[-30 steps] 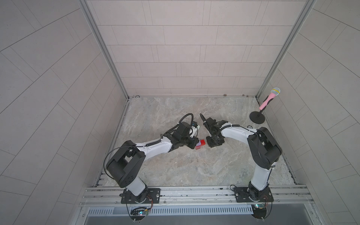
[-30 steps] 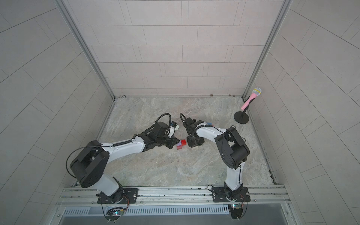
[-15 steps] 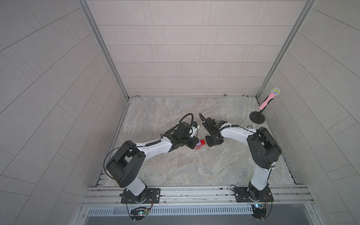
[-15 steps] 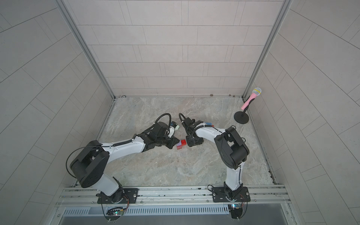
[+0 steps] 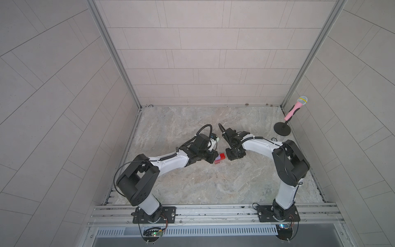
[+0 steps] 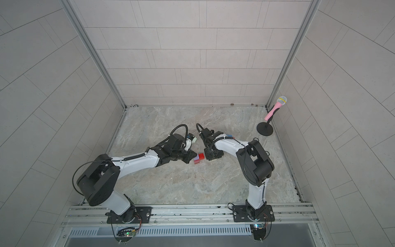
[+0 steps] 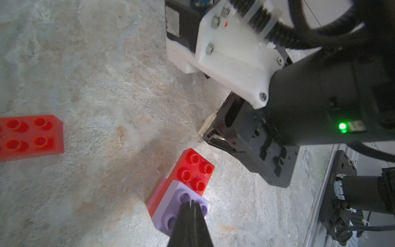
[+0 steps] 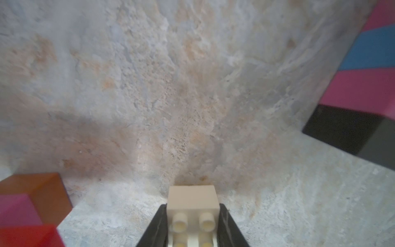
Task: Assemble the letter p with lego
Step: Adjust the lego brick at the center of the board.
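Note:
A small lego stack sits mid-table: a lilac brick (image 7: 171,205) and a red square brick (image 7: 195,172) on top of red and pink layers. Both top views show it, the red brick (image 5: 222,156) between the two grippers. My left gripper (image 7: 191,203) is shut, and its tips rest on the lilac brick's studs. My right gripper (image 8: 192,205) is shut on a cream brick (image 8: 192,198) low over the table, just beside the stack (image 6: 198,158). A loose red oblong brick (image 7: 30,136) lies apart.
Near the right gripper stand an orange-brown brick (image 8: 42,188) with pink and red ones, and a pink-blue-pink stack (image 8: 363,53) on a black brick (image 8: 346,130). A pink microphone (image 5: 296,107) on a black stand (image 5: 282,129) stands at the back right. Tiled walls enclose the table.

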### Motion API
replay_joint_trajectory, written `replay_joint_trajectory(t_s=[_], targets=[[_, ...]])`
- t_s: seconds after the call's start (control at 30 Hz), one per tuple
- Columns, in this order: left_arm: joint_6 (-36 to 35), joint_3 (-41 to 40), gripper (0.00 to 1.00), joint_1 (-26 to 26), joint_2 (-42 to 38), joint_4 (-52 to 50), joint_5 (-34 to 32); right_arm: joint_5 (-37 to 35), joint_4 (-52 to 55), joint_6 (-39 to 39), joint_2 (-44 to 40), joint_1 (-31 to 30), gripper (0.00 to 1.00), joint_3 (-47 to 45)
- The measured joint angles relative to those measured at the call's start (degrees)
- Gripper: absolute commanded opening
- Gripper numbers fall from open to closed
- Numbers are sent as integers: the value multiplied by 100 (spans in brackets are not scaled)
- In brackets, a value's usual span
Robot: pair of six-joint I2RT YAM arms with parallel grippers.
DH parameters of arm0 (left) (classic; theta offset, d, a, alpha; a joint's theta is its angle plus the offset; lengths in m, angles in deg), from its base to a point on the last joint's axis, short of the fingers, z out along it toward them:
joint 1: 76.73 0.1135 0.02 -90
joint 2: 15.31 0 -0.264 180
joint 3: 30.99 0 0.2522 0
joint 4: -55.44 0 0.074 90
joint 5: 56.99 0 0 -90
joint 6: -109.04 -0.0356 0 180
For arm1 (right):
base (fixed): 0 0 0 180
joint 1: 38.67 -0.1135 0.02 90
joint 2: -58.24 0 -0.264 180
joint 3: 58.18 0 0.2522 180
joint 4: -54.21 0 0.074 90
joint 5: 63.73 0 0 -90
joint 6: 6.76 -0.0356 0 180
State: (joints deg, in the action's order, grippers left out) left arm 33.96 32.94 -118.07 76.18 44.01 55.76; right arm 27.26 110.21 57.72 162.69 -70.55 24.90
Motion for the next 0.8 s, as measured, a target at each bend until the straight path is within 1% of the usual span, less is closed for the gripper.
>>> replay_joint_trajectory(t_s=[0.1,0.2,0.27,0.43,0.6,0.8], targets=[[0,0,0,0,0,0,0,2,11,-4,-11,0,20,9],[0,0,0,0,0,0,2,2,44,-4,-20,0,13,9],[0,0,0,0,2,2,2,0,83,-4,-68,-4,11,9],[0,0,0,0,2,2,4,4,339,-9,-533,-109,10,107],[0,0,0,0,7,7,13,76,533,-35,-1021,-254,9,560],[0,0,0,0,13,24,17,273,601,-46,-1019,-372,9,741]])
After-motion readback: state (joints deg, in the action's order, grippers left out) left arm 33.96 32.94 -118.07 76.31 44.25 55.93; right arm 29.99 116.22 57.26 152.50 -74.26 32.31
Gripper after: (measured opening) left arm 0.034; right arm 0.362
